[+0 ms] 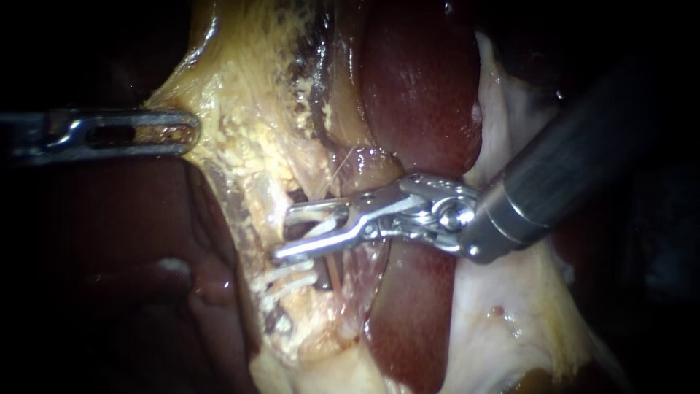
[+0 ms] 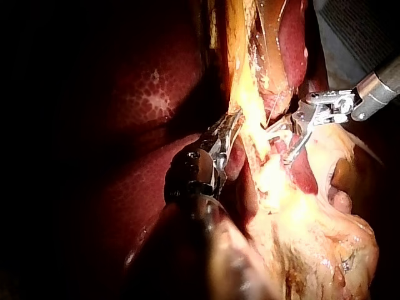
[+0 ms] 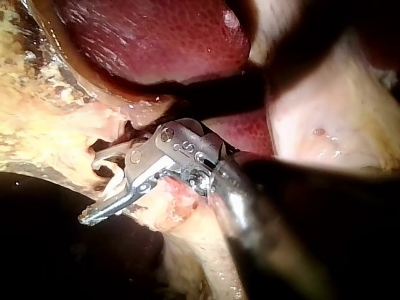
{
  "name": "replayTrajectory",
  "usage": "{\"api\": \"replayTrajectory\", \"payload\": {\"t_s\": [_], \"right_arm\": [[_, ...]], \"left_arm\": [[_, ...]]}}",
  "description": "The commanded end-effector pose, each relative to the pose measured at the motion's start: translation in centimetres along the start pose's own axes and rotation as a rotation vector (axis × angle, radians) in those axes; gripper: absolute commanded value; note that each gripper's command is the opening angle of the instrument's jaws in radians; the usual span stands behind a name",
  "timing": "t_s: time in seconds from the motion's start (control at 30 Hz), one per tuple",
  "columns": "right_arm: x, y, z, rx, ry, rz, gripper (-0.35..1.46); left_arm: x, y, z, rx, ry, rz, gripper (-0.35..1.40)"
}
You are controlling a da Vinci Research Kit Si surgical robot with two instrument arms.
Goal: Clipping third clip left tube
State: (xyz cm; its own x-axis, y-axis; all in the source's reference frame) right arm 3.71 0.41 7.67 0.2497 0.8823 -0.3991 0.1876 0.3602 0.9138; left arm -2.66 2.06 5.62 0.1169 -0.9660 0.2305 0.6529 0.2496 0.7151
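Note:
My right instrument [image 1: 288, 233] comes in from the upper right. Its jaws stand open, holding an open white clip close to a thin pale tube [image 1: 327, 223] that runs through the yellow tissue. Just below the lower jaw, two white clips [image 1: 293, 280] sit across the same tube. In the right wrist view these jaws [image 3: 94, 189] also show a gap, with the white clip between them. My left instrument [image 1: 182, 133] enters from the left, its slotted jaws shut on the edge of the yellow tissue [image 1: 248, 124]. The left wrist view shows that hold [image 2: 229, 127] and my right instrument [image 2: 285, 141] beyond it.
Dark red liver [image 1: 423, 95] lies above and below my right instrument's wrist. Pale whitish tissue [image 1: 503, 321] spreads at the lower right. A darker red lobe [image 1: 131, 292] fills the lower left. The right shaft [image 1: 583, 160] crosses the upper right.

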Motion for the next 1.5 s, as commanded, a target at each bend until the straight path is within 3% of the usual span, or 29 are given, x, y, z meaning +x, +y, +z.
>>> {"api": "replayTrajectory", "payload": {"t_s": [0.03,0.47,0.93,1.27,1.5], "right_arm": [[0.00,0.00,0.01,0.007,-0.001,0.003,0.60],[-0.08,-0.13,0.06,0.128,-0.033,0.024,0.60],[-0.06,-0.10,0.28,0.265,0.027,0.081,0.60],[-0.01,-0.13,0.45,0.264,0.041,0.087,0.60],[0.03,-0.05,0.51,0.252,0.056,0.088,0.60]], "left_arm": [[0.00,0.00,0.00,0.000,0.000,0.000,-0.35],[0.00,0.00,0.00,0.000,0.000,0.000,-0.35],[0.00,0.01,0.01,0.001,0.000,0.001,-0.35],[0.00,0.01,0.01,0.001,0.000,0.001,-0.35],[0.00,0.01,0.02,0.000,0.000,0.000,-0.35]]}}
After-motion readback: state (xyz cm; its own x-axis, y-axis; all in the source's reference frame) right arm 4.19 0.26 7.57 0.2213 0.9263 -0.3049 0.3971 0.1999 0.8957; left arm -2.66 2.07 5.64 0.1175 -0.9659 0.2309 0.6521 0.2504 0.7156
